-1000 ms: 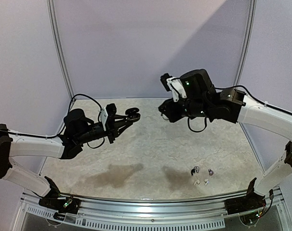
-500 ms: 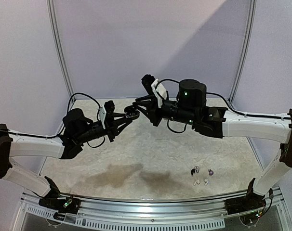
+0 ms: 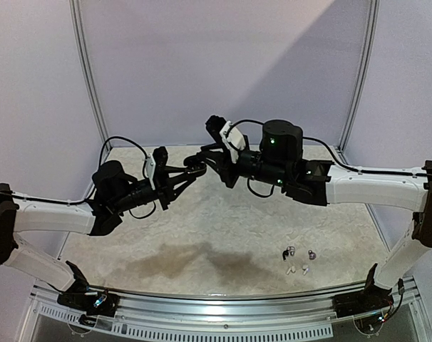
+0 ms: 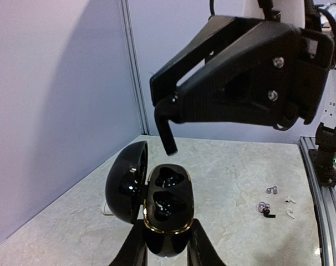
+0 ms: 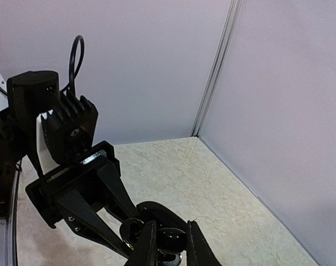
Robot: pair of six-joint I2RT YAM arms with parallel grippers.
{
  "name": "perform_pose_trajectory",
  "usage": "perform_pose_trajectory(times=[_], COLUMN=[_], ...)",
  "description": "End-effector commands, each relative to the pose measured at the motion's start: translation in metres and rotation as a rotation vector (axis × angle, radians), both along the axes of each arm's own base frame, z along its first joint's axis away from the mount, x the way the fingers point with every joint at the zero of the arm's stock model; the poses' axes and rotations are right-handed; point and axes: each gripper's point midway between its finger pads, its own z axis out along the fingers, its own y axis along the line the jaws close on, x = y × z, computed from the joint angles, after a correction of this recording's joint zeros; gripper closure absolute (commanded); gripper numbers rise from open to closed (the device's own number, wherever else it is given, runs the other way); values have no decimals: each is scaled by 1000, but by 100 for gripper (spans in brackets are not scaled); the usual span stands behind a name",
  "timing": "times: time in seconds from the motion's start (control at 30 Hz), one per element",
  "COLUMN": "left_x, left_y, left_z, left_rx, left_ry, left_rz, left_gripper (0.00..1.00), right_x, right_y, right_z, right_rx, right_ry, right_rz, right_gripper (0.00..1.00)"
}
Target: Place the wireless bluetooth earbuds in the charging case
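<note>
My left gripper (image 4: 168,235) is shut on the lower body of a glossy black charging case (image 4: 169,194) with a gold rim. It holds the case upright above the table, and the lid (image 4: 125,183) hangs open to the left. Its two wells are dark, and I cannot tell whether anything lies in them. My right gripper (image 5: 169,239) is shut on a small glossy black earbud (image 5: 171,238), just above the case (image 3: 194,168). The earbud's stem hangs over the far well. Several more earbuds lie on the table, two dark (image 3: 289,251) (image 3: 311,254) and two white (image 3: 290,270) (image 3: 304,269).
The two arms meet above the back middle of the marbled table (image 3: 223,228). Purple walls with metal posts (image 3: 88,78) close in the back and sides. A metal rail (image 3: 216,306) runs along the near edge, and the loose earbuds (image 4: 265,208) lie just inside it at the right.
The right arm has swung left from the back right until its fingers hang over the open case. It has only crept closer in the last half second. The left arm has barely moved.
</note>
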Motion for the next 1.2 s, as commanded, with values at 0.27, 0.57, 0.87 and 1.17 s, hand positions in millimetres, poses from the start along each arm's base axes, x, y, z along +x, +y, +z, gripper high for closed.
perform_pose_trajectory(times=[0.27,0.57,0.87,1.17], left_x=[-6,-6,-5,-5], left_y=[-6,-6,-5,-4], left_z=[7,10,15,15], left_rx=[-23,-46,-104,-96], left_ry=[-19,-5,68,52], left_rz=[-34,-40,-43,-36], left_gripper=[100,100,100,100], right_x=[17,19,21,19], right_y=[-4,-5,-3,-2], right_z=[-30,-36,-43,-51], right_rx=[-77,-89,-121,-185], right_ry=[-16,-32,-67,-83], right_rz=[-92,-106,-103,-92], right_gripper=[100,100,100,87])
